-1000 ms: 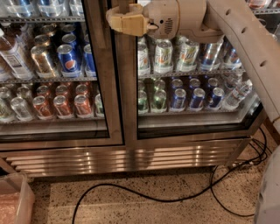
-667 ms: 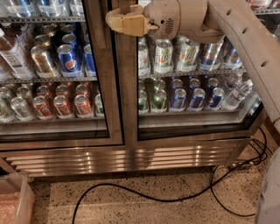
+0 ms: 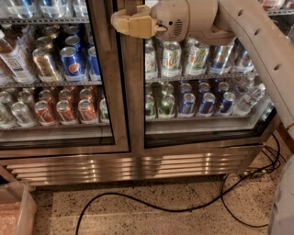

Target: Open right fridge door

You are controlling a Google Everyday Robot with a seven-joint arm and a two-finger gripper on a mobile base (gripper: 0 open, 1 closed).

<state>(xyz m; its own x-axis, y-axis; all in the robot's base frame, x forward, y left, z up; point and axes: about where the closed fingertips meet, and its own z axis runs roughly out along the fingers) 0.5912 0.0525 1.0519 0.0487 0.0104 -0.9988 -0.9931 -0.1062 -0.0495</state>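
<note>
The right fridge door (image 3: 202, 133) is a glass panel in a brushed steel frame. It lies flush with the cabinet, with green, silver and blue cans behind the glass. My gripper (image 3: 124, 23) is at the top centre, tan, pointing left. It lies over the door's left frame edge, where a short piece of the vertical handle (image 3: 132, 5) shows just above it. The white arm (image 3: 257, 41) comes in from the upper right across the glass.
The left glass door (image 3: 55, 82) shows a blue Pepsi can and orange cans. A steel kick grille (image 3: 138, 167) runs along the bottom. A black cable (image 3: 183, 209) loops across the speckled floor. A clear plastic bin (image 3: 16, 211) sits at the lower left.
</note>
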